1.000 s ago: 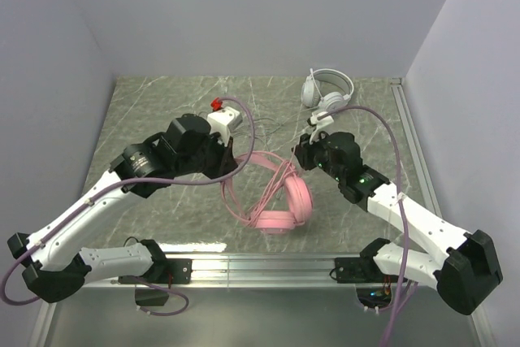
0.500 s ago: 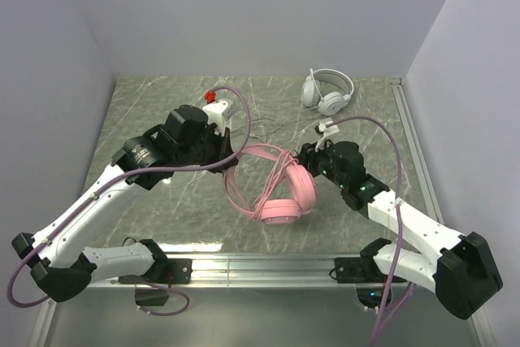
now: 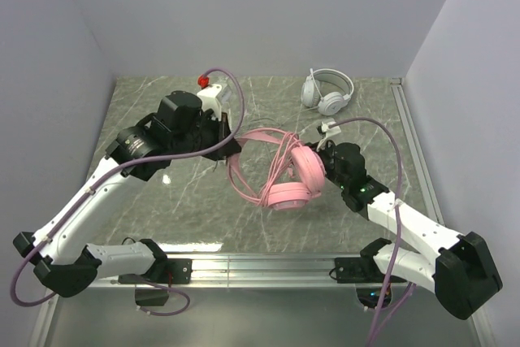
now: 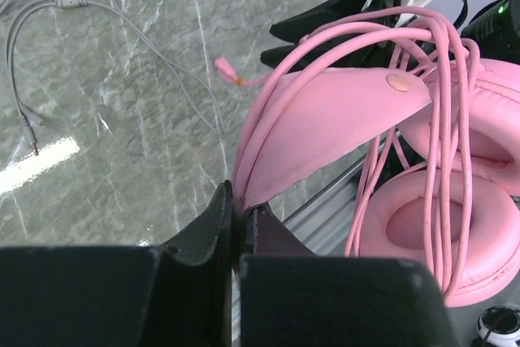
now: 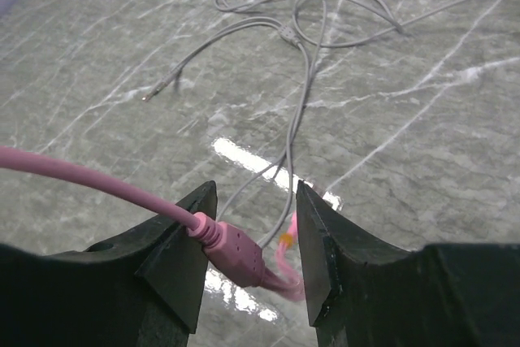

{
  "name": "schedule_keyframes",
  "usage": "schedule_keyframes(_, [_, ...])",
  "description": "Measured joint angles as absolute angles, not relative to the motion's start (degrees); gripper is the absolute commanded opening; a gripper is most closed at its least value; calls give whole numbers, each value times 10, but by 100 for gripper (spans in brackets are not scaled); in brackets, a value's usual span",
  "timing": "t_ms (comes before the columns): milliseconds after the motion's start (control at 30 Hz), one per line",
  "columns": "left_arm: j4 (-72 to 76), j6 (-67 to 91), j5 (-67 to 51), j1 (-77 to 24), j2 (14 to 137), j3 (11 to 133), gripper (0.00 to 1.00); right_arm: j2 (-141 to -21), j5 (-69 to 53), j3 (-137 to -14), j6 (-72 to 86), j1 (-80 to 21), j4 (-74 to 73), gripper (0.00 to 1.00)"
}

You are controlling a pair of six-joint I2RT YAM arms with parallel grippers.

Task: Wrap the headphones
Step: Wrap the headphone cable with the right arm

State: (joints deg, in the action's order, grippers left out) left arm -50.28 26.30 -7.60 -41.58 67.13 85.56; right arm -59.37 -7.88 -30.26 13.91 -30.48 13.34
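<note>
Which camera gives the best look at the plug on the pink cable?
Right wrist: the plug lies close up between the fingers of the right gripper. Left wrist shows only a small, distant pink tip, likely it. In the top view it is lost beside the pink headset.
</note>
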Motion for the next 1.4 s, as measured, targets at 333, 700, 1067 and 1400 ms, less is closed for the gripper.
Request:
schedule_keyframes(333, [-505,295,-76,-407,685,888,0,-591,-93,-272,157,-305,175,54])
schedule_keyframes(700, [-485,349,-65,-398,684,897,0,-580,-96,-241,199,-305,223,53])
schedule_keyframes(1067, [-447,385,-57,-398,681,897,0,-613,-110,-225,236,-305,286,53])
schedule_keyframes(1400, [-436,395,-46,-398,681,897,0,-648,-58,-226,243,-305,300,50])
